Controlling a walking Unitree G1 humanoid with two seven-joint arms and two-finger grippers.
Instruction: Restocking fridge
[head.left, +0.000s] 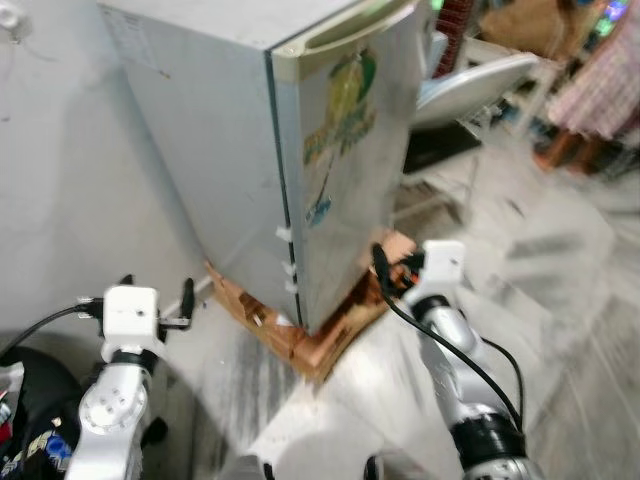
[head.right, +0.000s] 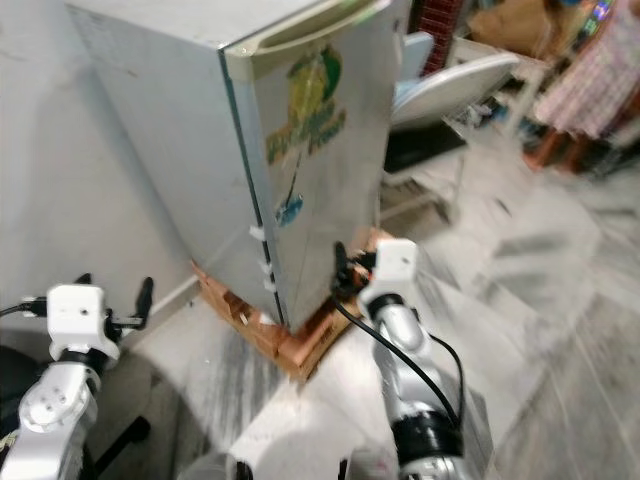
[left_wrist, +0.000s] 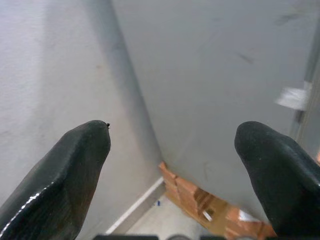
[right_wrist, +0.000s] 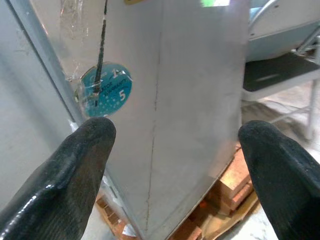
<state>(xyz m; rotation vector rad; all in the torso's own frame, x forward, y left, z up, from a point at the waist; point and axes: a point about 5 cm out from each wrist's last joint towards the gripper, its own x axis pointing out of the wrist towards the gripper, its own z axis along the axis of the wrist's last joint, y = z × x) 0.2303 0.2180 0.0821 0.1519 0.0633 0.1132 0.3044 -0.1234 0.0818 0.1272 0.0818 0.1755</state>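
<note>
We see the fridge (head.left: 300, 150), door closed, standing on bricks against the wall (head.left: 60, 180). Our left tool (head.left: 155, 300) hovers beside the fridge's side panel, fingers (left_wrist: 75, 170) spread apart. Our right tool (head.right: 345, 272) sits low before the door, near a round blue sticker (right_wrist: 106, 90), fingers likewise apart.

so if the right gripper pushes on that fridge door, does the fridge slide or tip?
Probably neither. The fridge is a bulky metal box, likely heavy. It stands on stacked bricks rather than the floor, so a hard shove high up might rock it. The right gripper is low, near the base, where tipping seems unlikely.
</note>
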